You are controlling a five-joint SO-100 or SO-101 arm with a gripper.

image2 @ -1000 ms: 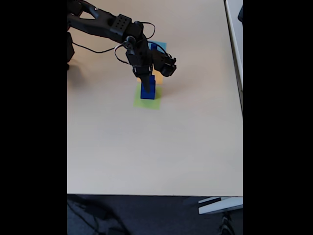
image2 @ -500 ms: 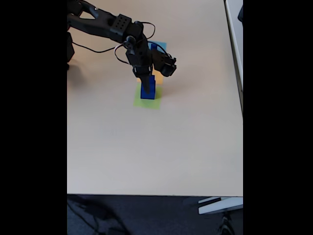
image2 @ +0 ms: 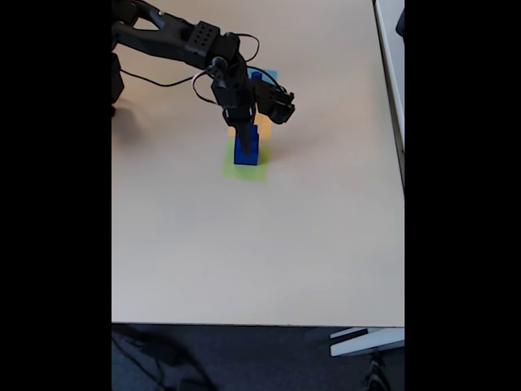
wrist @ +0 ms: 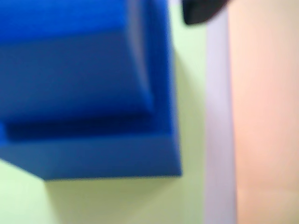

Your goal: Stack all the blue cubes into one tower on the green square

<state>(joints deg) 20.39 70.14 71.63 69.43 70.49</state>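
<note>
The tower [image2: 247,147] of two dark blue cubes stands on the green square [image2: 244,170]. My gripper [image2: 242,132] hangs just above its top, and its jaws look open and hold nothing. The wrist view is blurred and very close: a smaller blue cube [wrist: 74,56] sits on a larger one [wrist: 93,158] over the green square [wrist: 187,140]. One dark fingertip [wrist: 201,11] shows at the top, apart from the cubes. Another small blue cube [image2: 256,77] sits on the light-blue square [image2: 267,76] behind the arm.
An orange square [image2: 263,127] lies between the green and light-blue squares, partly behind the gripper. The arm's base and cable are at the top left. The table's front edge [image2: 260,324] runs along the bottom and its right edge lies near x 495.
The gripper has stayed about where it was in the fixed view. The tower has stayed in place on the green square.
</note>
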